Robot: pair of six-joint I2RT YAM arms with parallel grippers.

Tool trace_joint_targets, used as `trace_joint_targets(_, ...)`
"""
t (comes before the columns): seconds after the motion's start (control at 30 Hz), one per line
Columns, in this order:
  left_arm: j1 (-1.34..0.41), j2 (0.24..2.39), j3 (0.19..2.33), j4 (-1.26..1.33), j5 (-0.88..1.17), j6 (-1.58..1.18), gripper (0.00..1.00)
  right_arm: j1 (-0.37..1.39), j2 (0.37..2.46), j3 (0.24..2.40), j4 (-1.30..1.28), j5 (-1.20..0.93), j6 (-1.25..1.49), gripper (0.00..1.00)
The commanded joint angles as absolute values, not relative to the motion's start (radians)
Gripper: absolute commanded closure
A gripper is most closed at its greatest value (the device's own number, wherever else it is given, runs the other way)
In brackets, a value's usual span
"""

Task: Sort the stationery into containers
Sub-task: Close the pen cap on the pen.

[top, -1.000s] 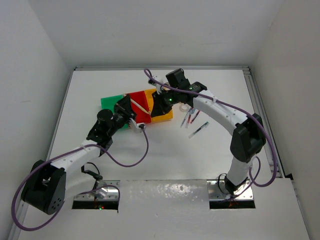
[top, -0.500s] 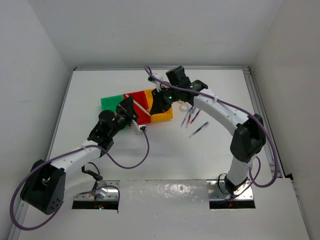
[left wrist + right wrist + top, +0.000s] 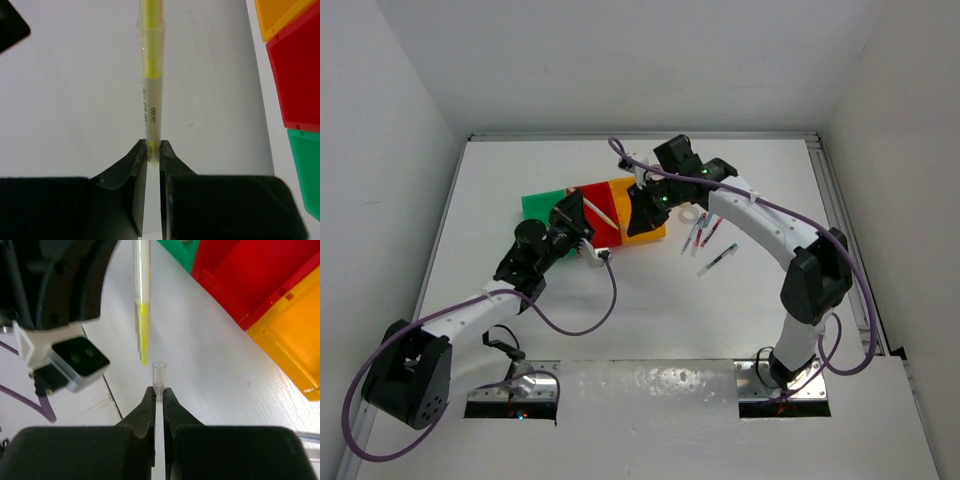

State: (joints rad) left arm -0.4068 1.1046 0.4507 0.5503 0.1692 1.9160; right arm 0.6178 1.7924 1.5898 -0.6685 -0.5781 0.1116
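My left gripper is shut on the end of a clear pen with a yellow core. The pen points away from it, over the white table beside the bins. My right gripper is shut on a small clear pen cap. The cap's open end faces the pen's yellow tip, just beside it and a short gap away. In the top view the two grippers meet over the joined green, red and yellow-orange bins, with the pen slanting across the red one.
Several thin pens with red or dark accents lie on the table right of the bins, with another a little nearer. A pale tape ring lies beside them. The left arm's camera housing is close to the left of the cap.
The right gripper with the cap has shifted slightly near the pen tip. The left gripper nudged forward and back. Both grips are unchanged.
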Motion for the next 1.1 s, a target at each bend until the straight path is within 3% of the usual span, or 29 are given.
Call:
trace_joint_targets(0.0,-0.385,1.092,0.480,0.603,0.190,1.950,1.00,0.603,1.740,1.618,-0.748,-0.577,0.045,1.00)
trace_joint_targets(1.07,-0.413,1.085,0.456,0.641,0.169,1.924,1.00,0.647,1.815,1.687,-0.753,-0.591,0.084,1.00)
